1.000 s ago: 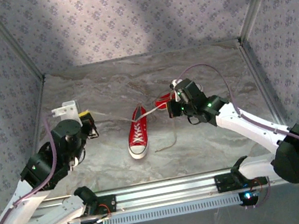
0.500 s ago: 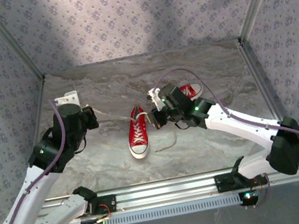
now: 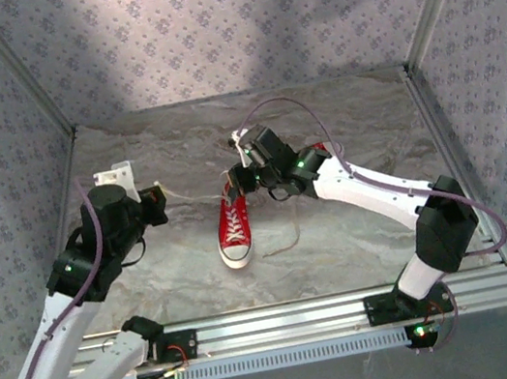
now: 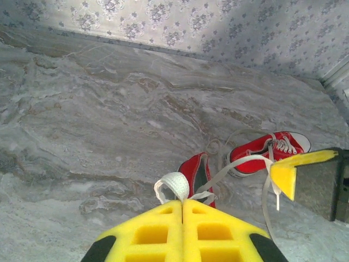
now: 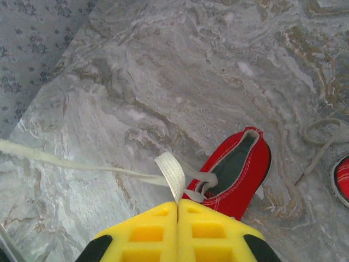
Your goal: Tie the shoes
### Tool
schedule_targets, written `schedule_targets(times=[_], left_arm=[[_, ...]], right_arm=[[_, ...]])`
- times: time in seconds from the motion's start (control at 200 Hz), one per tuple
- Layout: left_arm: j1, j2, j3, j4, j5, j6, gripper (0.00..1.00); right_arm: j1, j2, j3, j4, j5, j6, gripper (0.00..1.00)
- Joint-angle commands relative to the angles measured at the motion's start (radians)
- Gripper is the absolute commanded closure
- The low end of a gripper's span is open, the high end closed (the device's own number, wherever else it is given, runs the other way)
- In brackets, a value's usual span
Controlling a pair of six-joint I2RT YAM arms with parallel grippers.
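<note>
The step in hand seems to be the knot on the near shoe [image 3: 233, 224], which lies around the middle of the table [image 3: 372, 247] with its white toe toward the arm bases. The far shoe [image 4: 270, 153] rests behind it, near the right arm, and its loose lace [image 5: 322, 139] lies slack on the table, so I judge that this one is not tied yet. The left gripper [image 4: 182, 203] is clenched, and a small white loop [image 4: 173, 185] of lace is pinched between its yellow fingertips. From there a strand runs down to the heel end of the near shoe. The right gripper [image 5: 178, 206] is clenched in the same way on a second loop [image 5: 172, 173] just above the opening of the shoe, and one long strand [image 5: 54, 161] goes away from it to the side. In the top view the left gripper stands well apart from the shoe, while the right one hovers close over its heel end. I cannot tell whether the two loops are already crossed into a bow, or only a first knot is there. The next move, as I judge it, calls for drawing the two loops apart evenly and gently — the shoe is light and may slide or tip, and the thin lace may slip out of the pads if one side pulls harder.
</note>
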State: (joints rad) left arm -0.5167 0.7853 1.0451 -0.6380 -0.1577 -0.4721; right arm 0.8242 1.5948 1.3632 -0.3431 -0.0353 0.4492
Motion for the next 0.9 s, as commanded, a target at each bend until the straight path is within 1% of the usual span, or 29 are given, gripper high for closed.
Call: schedule_targets(times=[0.0, 0.15, 0.27, 0.355, 0.64, 0.799, 0.894], left_arm=[[0.008, -0.025, -0.017, 0.061, 0.086, 0.011, 1.0], [0.006, -0.032, -0.041, 0.143, 0.251, 0.03, 1.0], [0.006, -0.023, -0.061, 0.201, 0.346, 0.022, 1.0], [0.005, -0.022, -0.077, 0.241, 0.384, 0.011, 1.0], [0.005, 0.017, -0.109, 0.303, 0.407, -0.009, 1.0], [0.003, 0.059, -0.104, 0.334, 0.419, -0.011, 1.0], [0.005, 0.084, -0.097, 0.339, 0.403, -0.018, 1.0]], right_arm=[[-0.005, 0.022, 0.051, -0.04, 0.028, 0.035, 1.0], [-0.01, 0.048, 0.077, -0.054, -0.005, 0.041, 1.0], [-0.023, 0.083, 0.114, -0.065, -0.155, 0.013, 1.0], [-0.024, 0.084, 0.116, -0.076, -0.212, -0.012, 1.0], [-0.052, 0.036, 0.017, -0.063, -0.244, -0.014, 1.0], [-0.069, 0.029, -0.001, -0.054, -0.261, -0.016, 1.0], [-0.08, 0.027, -0.008, -0.056, -0.265, -0.026, 1.0]])
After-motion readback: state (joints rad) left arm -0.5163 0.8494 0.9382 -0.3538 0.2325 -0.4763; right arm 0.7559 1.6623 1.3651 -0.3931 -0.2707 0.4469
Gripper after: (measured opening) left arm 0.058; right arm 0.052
